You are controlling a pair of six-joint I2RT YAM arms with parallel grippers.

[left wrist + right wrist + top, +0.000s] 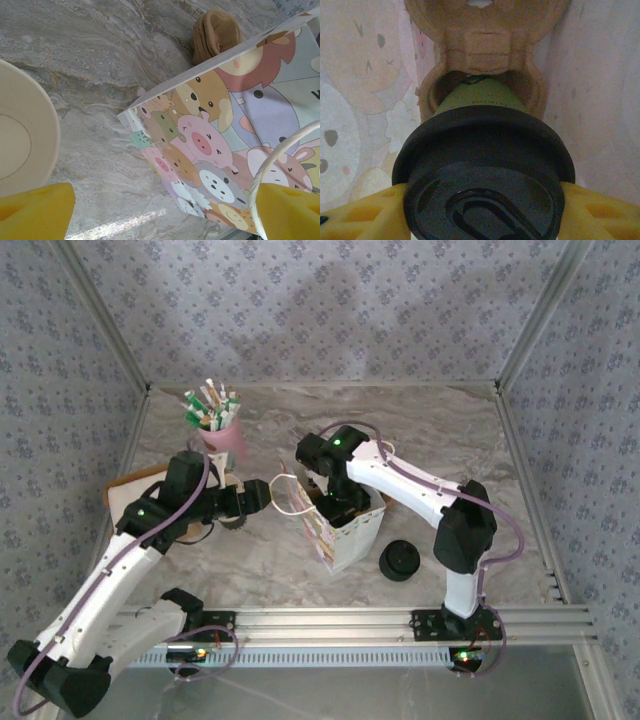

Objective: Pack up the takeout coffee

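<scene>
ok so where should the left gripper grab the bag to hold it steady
Probably the white rope handle, coming from the side of the bag facing the left arm. It loops free of the rim, thin enough to pinch, right beside one finger of the open left gripper.

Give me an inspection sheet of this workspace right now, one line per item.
Surface: grey marbled tabletop, no spills seen.
Job's things: dark paper cup with round black plastic lid, inside the cartoon-animal paper bag, base at a brown moulded cup carrier.
Clutter: pink cup of sachets; pile of black lids beside the bag; cream-lined open cup.
Grippers: right gripper shut on the lidded cup; left gripper open, white cord handle by one finger.
Cables: purple cables along both arms.
Surroundings: patterned fabric walls, aluminium frame.
</scene>
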